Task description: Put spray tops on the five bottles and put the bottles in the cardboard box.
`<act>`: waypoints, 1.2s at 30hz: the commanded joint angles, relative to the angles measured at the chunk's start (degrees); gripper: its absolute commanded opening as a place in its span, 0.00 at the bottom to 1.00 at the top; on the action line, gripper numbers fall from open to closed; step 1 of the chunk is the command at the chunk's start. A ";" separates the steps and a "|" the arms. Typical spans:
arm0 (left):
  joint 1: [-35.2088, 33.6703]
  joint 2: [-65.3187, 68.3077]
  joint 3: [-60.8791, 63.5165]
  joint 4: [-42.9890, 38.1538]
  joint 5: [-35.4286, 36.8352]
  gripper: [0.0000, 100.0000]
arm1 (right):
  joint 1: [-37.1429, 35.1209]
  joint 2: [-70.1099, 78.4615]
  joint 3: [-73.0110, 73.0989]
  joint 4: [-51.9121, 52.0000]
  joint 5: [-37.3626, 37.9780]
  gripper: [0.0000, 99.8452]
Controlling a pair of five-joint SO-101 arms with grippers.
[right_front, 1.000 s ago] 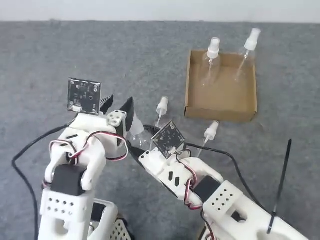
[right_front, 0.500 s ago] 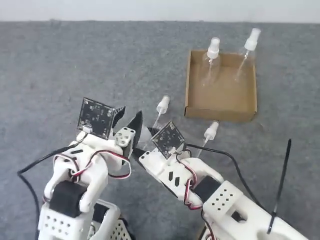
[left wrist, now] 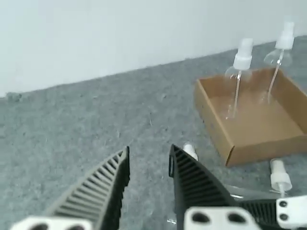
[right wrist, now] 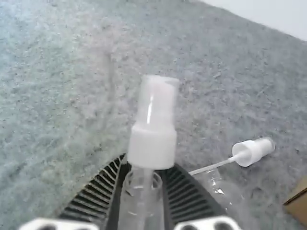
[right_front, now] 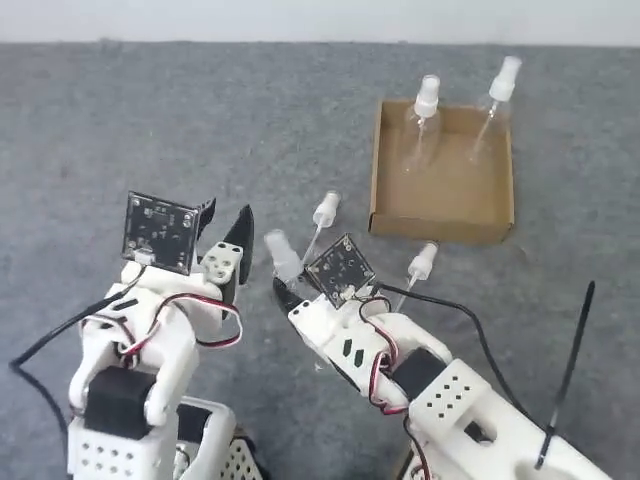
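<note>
My right gripper (right wrist: 144, 178) is shut on a clear bottle (right wrist: 140, 191) fitted with a white spray top (right wrist: 152, 129); in the high view that bottle (right_front: 283, 256) stands tilted in the right gripper (right_front: 287, 290). My left gripper (right_front: 222, 216) hangs open just left of it, holding nothing, and its fingers (left wrist: 180, 165) are spread apart. Two loose spray tops (right_front: 325, 210) (right_front: 423, 262) with dip tubes lie on the carpet. The cardboard box (right_front: 440, 228) holds two capped bottles (right_front: 425, 115) (right_front: 495, 105). Another clear bottle (right wrist: 221, 188) lies beside the right gripper.
Grey carpet covers the table, with free room to the left and in front of the box (left wrist: 230, 139). A white wall borders the far edge. A black cable (right_front: 470, 330) trails from the right arm.
The left gripper has drawn back to the left, away from the bottle. The right gripper's bottle now shows its spray top clear of the left fingers.
</note>
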 commanded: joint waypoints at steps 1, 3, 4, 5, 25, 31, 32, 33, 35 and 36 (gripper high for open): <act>-0.18 -0.70 1.19 -0.18 -0.53 0.12 | 0.48 -1.27 -3.25 0.84 -0.44 0.01; -0.18 -0.70 2.24 -0.18 -0.53 0.12 | 0.22 -1.27 -2.37 0.57 -0.44 0.01; -0.18 -0.70 2.68 -0.18 -0.53 0.12 | 0.13 -1.27 -1.93 0.31 -0.44 0.01; -0.26 -0.70 3.21 -0.18 -0.53 0.12 | -0.40 -1.27 -1.49 0.22 -0.44 0.01; -13.63 -0.53 4.88 -0.18 -5.71 0.12 | -2.59 -5.41 0.00 7.78 -0.44 0.11; -13.45 -0.62 7.43 -1.49 -5.71 0.12 | -2.68 -18.15 1.49 18.51 -0.44 0.16; -13.45 -0.62 8.04 -2.29 -5.71 0.12 | -2.68 -20.18 2.64 19.65 -0.44 0.16; -13.45 -0.62 8.48 -3.08 -5.63 0.12 | -2.59 -22.37 4.04 20.53 -0.44 0.16; -13.45 -0.62 8.84 -3.96 -5.45 0.12 | -2.59 -26.15 8.09 21.76 -0.44 0.16; -13.45 -0.62 8.75 -3.87 -5.45 0.12 | -2.59 -27.82 10.11 21.93 -0.44 0.16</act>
